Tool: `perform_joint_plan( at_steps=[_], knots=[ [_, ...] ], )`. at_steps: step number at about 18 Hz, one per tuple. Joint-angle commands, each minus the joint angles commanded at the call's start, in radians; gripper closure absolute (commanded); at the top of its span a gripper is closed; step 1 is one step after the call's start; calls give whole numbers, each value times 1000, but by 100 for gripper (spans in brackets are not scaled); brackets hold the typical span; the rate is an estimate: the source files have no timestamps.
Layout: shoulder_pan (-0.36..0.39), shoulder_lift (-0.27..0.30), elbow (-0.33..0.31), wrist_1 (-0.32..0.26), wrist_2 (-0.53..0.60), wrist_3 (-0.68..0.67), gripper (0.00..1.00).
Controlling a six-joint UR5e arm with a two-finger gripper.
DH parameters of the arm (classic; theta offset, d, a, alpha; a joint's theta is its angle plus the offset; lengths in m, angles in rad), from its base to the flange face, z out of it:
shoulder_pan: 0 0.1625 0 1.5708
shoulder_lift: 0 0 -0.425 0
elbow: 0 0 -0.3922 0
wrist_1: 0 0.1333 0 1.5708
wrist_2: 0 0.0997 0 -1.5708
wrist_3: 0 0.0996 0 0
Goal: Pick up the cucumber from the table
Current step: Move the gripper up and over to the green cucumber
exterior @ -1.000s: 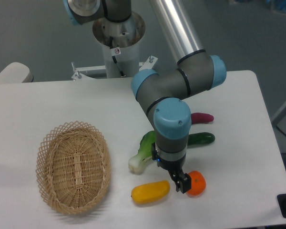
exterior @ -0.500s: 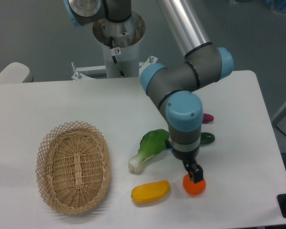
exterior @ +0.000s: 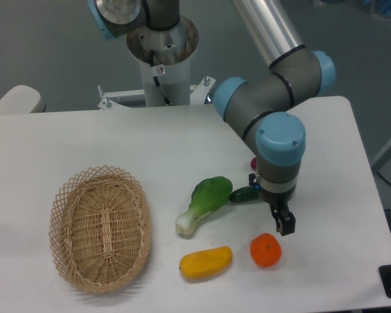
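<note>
Because the wrist hangs right over the cucumber (exterior: 245, 194), I see only its left end poking out, lying on the table (exterior: 85, 140) toward the right edge, roughly midway between back and front. The gripper (exterior: 285, 223) sits lower and to the right of it, above the orange (exterior: 265, 250), and I cannot tell whether its fingers are wide or narrow from this angle; nothing appears to be held.

My worry is a blind descent: with most of the cucumber hidden, I could come down off-centre and pinch one rounded end, and that glossy skin would likely squirt out. The bok choy (exterior: 204, 203) lies just beside the cucumber's left end, maybe touching, so a finger could snag its leaves. A sliver of something magenta (exterior: 253, 162) peeks out behind the wrist, crowding the far side. The yellow fruit (exterior: 205, 261) near the front edge and the basket (exterior: 100, 226) at the left sit well apart, no trouble.
</note>
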Motion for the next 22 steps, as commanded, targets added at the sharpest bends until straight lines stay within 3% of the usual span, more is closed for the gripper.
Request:
perform_joint_plan(
  at_steps=[7,20,22],
  knots=[
    [34,-14,-106,103,3,2,0],
    [52,3,-236,167,72,5,1],
    [49,0,-236,169,74,-6,19]
  ],
)
